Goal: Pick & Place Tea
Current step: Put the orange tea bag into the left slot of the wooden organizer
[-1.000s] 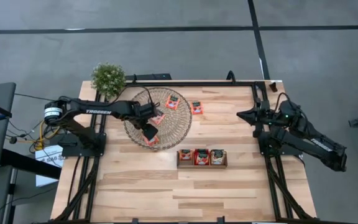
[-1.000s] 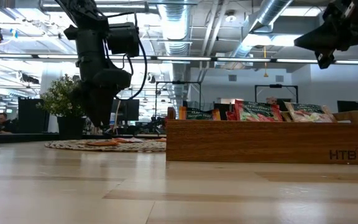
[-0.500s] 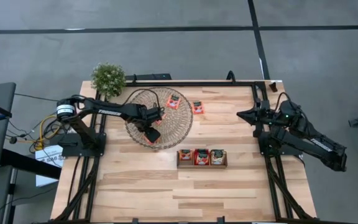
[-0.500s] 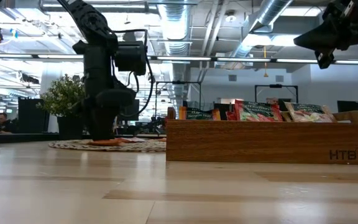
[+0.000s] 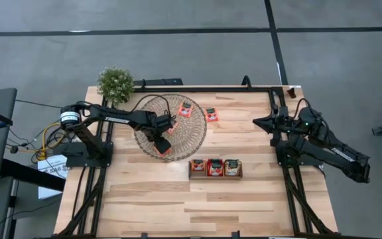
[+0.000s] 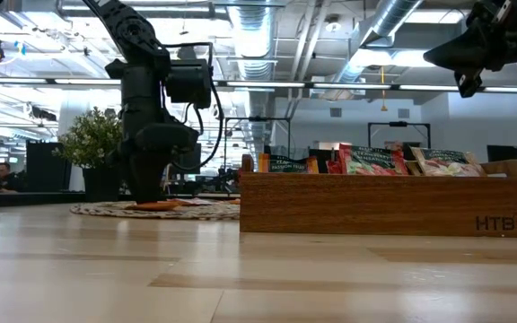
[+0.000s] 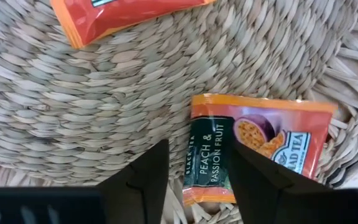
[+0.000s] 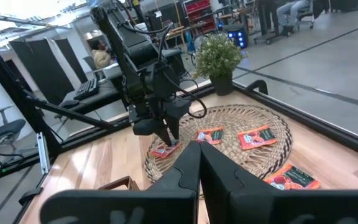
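Left gripper point(image 5: 162, 140) has dropped onto the woven mat point(image 5: 194, 136) at its seven o'clock edge, fingers apart but narrowing astride a peach tea sachet point(image 7: 253, 146); pickup looks imminent.

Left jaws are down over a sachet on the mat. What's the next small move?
Probably close the jaws. The left gripper sits low on the mat, its fingers either side of the sachet end, not yet pinching it.

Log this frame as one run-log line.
left gripper: down on mat, fingers astride sachet, not gripped | right gripper: shut, parked at table's right | tray: three sachets
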Controlling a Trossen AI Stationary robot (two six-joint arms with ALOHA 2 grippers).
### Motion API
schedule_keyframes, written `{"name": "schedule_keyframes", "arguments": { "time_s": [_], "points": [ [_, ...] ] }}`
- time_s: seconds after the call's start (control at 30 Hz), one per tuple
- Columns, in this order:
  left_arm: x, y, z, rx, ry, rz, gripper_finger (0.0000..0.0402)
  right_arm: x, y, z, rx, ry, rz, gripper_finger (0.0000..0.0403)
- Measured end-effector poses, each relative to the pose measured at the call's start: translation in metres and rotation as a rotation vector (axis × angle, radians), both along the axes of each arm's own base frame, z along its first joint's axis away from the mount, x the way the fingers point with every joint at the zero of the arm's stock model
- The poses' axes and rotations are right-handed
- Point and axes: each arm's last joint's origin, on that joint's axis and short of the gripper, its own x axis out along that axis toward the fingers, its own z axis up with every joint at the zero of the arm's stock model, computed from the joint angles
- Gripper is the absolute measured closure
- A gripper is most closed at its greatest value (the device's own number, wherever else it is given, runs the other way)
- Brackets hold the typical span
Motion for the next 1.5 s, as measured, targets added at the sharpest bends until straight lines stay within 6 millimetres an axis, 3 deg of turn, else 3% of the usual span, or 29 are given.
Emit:
{"name": "schedule_keyframes", "arguments": {
  "time_s": [0.4, 0.53, 0.77, 0.9, 1.07, 1.23, 1.33, 1.5],
  "points": [
    [0.000, 0.000, 0.000, 0.015, 0.003, -0.023, 0.0386, 0.000, 0.000, 0.000, 0.008, -0.002, 0.000, 0.0403],
    [0.000, 0.000, 0.004, 0.015, 0.011, -0.031, 0.0399, 0.000, 0.000, 0.000, 0.009, -0.002, 0.000, 0.0403],
    [0.011, 0.004, 0.034, 0.044, 0.045, -0.084, 0.0401, 0.000, 0.000, 0.000, 0.010, -0.002, 0.000, 0.0403],
    [0.025, 0.002, 0.066, 0.066, 0.023, -0.122, 0.0401, 0.000, 0.000, 0.000, 0.010, -0.002, 0.000, 0.0403],
    [0.051, -0.027, 0.126, 0.179, -0.109, -0.242, 0.0401, 0.000, 0.000, 0.000, 0.008, -0.002, 0.000, 0.0403],
    [0.068, -0.077, 0.174, 0.340, -0.253, -0.366, 0.0401, 0.000, 0.000, 0.000, 0.007, -0.002, 0.000, 0.0403],
    [0.079, -0.106, 0.180, 0.404, -0.270, -0.445, 0.0401, 0.000, 0.000, 0.000, 0.006, -0.002, 0.001, 0.0403],
    [0.109, -0.136, 0.159, 0.474, -0.138, -0.568, 0.0401, 0.000, 0.000, 0.000, 0.007, -0.002, 0.001, 0.0403]
  ]
}}
